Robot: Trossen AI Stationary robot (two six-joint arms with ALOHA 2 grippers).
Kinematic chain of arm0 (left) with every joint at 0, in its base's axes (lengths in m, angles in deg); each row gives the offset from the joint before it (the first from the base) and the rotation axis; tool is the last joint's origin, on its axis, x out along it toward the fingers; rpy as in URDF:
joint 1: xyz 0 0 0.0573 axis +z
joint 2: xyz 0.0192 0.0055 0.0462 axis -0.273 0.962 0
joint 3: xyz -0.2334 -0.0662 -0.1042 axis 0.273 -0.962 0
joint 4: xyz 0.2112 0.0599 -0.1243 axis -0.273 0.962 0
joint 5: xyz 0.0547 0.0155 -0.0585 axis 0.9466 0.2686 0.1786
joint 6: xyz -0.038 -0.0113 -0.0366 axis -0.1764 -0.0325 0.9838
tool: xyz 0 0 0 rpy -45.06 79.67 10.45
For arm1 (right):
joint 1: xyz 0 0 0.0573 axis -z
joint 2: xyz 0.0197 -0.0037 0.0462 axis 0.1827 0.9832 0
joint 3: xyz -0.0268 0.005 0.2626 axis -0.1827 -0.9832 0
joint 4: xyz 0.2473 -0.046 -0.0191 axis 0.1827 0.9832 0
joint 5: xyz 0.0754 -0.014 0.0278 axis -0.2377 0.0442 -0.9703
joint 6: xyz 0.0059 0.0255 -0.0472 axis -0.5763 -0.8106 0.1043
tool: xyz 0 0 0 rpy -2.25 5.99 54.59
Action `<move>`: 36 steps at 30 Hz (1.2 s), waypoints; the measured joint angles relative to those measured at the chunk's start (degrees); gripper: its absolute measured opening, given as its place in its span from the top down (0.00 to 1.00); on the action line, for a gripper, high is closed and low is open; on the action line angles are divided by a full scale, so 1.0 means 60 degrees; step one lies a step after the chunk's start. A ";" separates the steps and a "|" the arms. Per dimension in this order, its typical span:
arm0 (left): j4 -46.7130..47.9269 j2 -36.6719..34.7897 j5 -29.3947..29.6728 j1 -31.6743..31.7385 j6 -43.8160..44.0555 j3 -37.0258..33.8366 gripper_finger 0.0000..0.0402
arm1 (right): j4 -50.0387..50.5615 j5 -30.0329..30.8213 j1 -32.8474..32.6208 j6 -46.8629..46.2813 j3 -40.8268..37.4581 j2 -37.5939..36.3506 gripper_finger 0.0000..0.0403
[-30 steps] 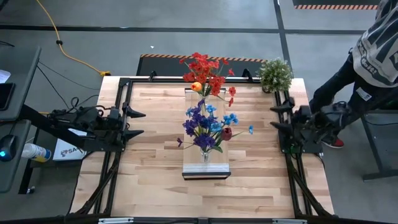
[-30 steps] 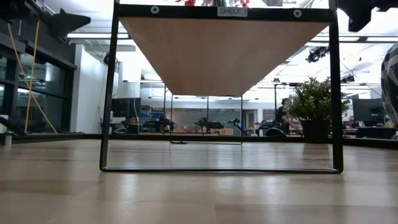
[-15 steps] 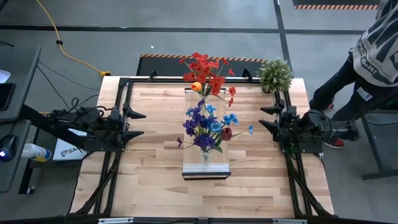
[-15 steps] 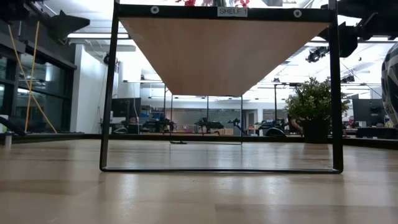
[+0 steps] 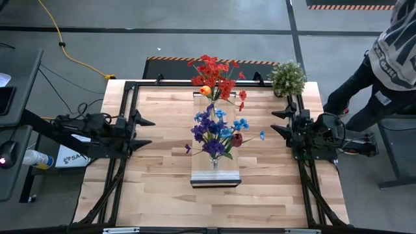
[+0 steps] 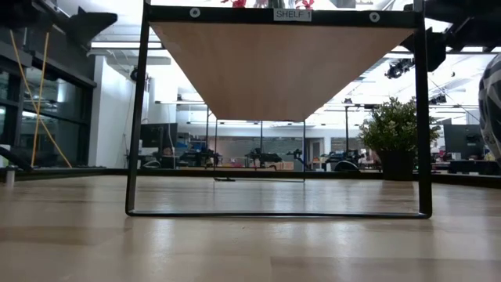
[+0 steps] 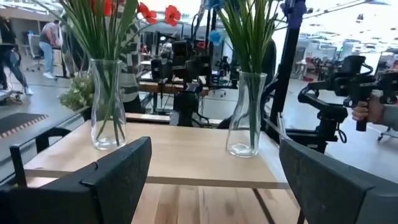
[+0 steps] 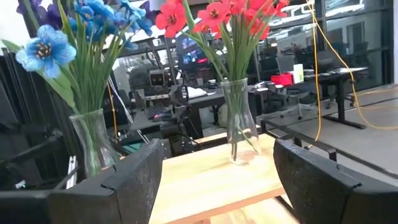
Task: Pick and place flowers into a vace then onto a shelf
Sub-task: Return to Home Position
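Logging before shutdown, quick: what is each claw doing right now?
Left claw: open, holding nothing.
Right claw: open, holding nothing.

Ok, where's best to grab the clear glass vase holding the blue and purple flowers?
Probably take the clear glass vase at its narrow neck, level from the side, across the light wooden shelf: blue and purple flowers fan out overhead, and the base widens.

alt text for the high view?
Two bouquets, red flowers and blue-purple flowers, stand on the central shelf. The left gripper and right gripper sit open at the sides of the table; a person stands beyond its right edge.
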 joint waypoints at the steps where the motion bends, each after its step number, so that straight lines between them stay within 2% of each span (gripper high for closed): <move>1: -0.0056 0.0000 0.0006 0.0000 0.0003 -0.0062 0.04 | 0.0000 0.0004 0.0000 -0.0097 0.0000 0.0000 0.27; 9: -0.0505 0.0002 -0.0474 0.0004 -0.0018 -0.0413 0.04 | -0.0834 -0.0706 -0.0004 0.0287 0.0004 -0.0007 0.27; 18: -0.1175 0.0004 -0.0462 0.0004 -0.0069 -0.1173 0.04 | -0.0668 -0.0747 -0.0004 0.0293 0.0000 -0.0004 0.27; 20: -0.1164 0.0004 -0.0446 0.0003 -0.0015 -0.1226 0.04 | -0.1302 -0.0793 -0.0004 0.0341 -0.0282 -0.0009 0.27; 24: -0.1168 0.0000 -0.0431 0.0004 0.0006 -0.1268 0.04 | -0.3879 -0.0912 -0.0004 0.0391 -0.1889 -0.0018 0.27; 27: -0.1042 0.0000 -0.0432 0.0004 0.0162 -0.1272 0.04 | -0.3151 -0.0766 0.0046 0.0129 -0.1793 -0.0007 0.27; 36: -0.0790 0.0000 -0.0413 0.0004 0.0210 -0.1461 0.04 | -0.3170 -0.1031 0.0392 0.0169 -0.1940 -0.0007 0.27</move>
